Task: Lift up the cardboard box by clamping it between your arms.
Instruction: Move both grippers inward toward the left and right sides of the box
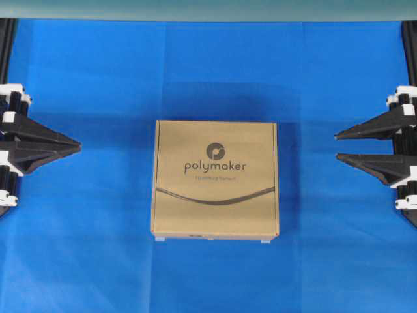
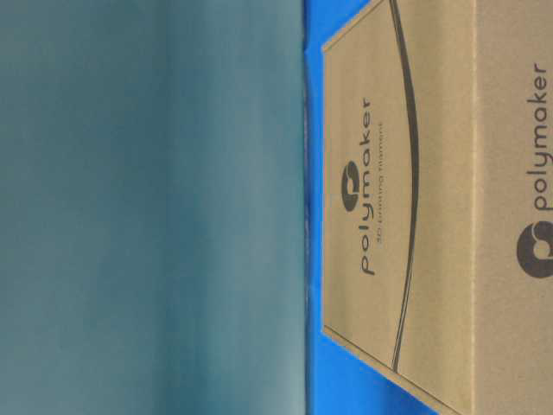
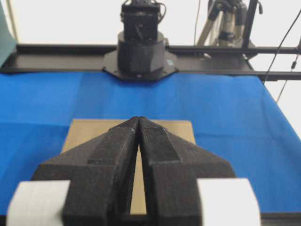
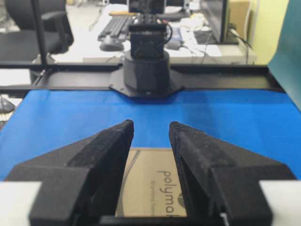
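Resting at the table's two sides, our left gripper [image 1: 79, 145] has its pointed fingers [image 3: 122, 155] pressed together at the tips and empty, while our right gripper [image 1: 336, 147] holds its fingers [image 4: 108, 150] a little apart, grasping nothing. Well apart from both, midway between them and ahead of each set of tips, the cardboard box [image 1: 215, 179] lies flat on the blue cloth [image 1: 85, 248], its "polymaker" print facing up.
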Available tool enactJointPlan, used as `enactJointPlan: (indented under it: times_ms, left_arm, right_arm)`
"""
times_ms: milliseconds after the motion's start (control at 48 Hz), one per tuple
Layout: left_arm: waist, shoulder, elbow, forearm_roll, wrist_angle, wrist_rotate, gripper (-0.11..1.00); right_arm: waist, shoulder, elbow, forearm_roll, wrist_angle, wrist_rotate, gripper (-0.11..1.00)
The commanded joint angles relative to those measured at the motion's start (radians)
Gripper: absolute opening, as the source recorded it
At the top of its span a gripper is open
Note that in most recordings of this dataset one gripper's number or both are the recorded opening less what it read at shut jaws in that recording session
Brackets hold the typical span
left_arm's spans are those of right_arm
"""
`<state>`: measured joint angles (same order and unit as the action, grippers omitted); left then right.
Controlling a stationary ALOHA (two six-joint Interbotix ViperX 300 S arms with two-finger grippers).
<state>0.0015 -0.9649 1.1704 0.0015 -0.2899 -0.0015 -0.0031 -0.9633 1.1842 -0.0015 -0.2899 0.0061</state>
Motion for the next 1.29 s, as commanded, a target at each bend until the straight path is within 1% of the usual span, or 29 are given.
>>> enactJointPlan:
  times_ms: [0,21,62,104,146,187,208,333,396,521,687,854,937,1062,1124,1187,1228,1270]
  left_arm:
    - [-0.011,0.043,-0.021,0.015,0.025,-0.031,0.05]
    - [-0.011,0.048,-0.025,0.015,0.035,-0.037,0.05]
    - [-0.009,0.061,-0.032,0.015,0.058,-0.046,0.09]
    - [-0.008,0.078,-0.038,0.015,0.084,-0.054,0.05]
    - [-0.008,0.084,-0.046,0.015,0.104,-0.054,0.01]
    - [-0.005,0.091,-0.054,0.015,0.126,-0.055,0.00]
    - [-0.003,0.094,-0.058,0.015,0.138,-0.055,0.00]
    - [0.011,0.121,-0.095,0.015,0.255,-0.054,0.00]
    - [0.017,0.144,-0.117,0.018,0.322,-0.044,0.00]
    - [0.034,0.187,-0.153,0.020,0.413,-0.044,0.00]
    - [0.048,0.259,-0.195,0.020,0.532,-0.035,0.00]
    - [0.048,0.336,-0.219,0.021,0.597,-0.031,0.00]
    - [0.046,0.379,-0.236,0.021,0.615,-0.012,0.00]
    - [0.044,0.425,-0.261,0.021,0.630,0.037,0.00]
    - [0.046,0.454,-0.267,0.021,0.638,0.069,0.01]
    - [0.048,0.479,-0.270,0.021,0.643,0.083,0.01]
    - [0.049,0.492,-0.273,0.021,0.644,0.083,0.04]
    - [0.049,0.505,-0.276,0.021,0.643,0.080,0.10]
  right_arm:
    - [-0.003,0.015,-0.025,0.009,-0.003,0.006,0.14]
    - [-0.002,0.021,-0.031,0.021,0.014,0.006,0.14]
    - [-0.003,0.035,-0.040,0.041,0.060,0.011,0.11]
    - [-0.006,0.048,-0.055,0.058,0.123,0.018,0.07]
    - [-0.009,0.060,-0.066,0.064,0.193,0.023,0.04]
    - [-0.014,0.071,-0.081,0.063,0.267,0.025,0.02]
    - [-0.017,0.078,-0.092,0.063,0.324,0.025,0.01]
    - [-0.023,0.117,-0.155,0.061,0.517,0.025,0.01]
    - [-0.028,0.140,-0.181,0.060,0.589,0.023,0.01]
    - [-0.037,0.193,-0.218,0.043,0.713,0.018,0.01]
    - [-0.055,0.255,-0.227,0.018,0.804,0.017,0.01]
    - [-0.078,0.322,-0.241,-0.002,0.881,-0.006,0.02]
    - [-0.087,0.354,-0.245,-0.014,0.911,-0.028,0.02]
    - [-0.089,0.383,-0.255,-0.015,0.919,-0.063,0.06]
    - [-0.089,0.396,-0.250,-0.014,0.917,-0.077,0.10]
    - [-0.089,0.408,-0.249,-0.014,0.919,-0.083,0.16]
    - [-0.092,0.416,-0.247,-0.014,0.919,-0.083,0.26]
    - [-0.092,0.422,-0.249,-0.015,0.920,-0.081,0.36]
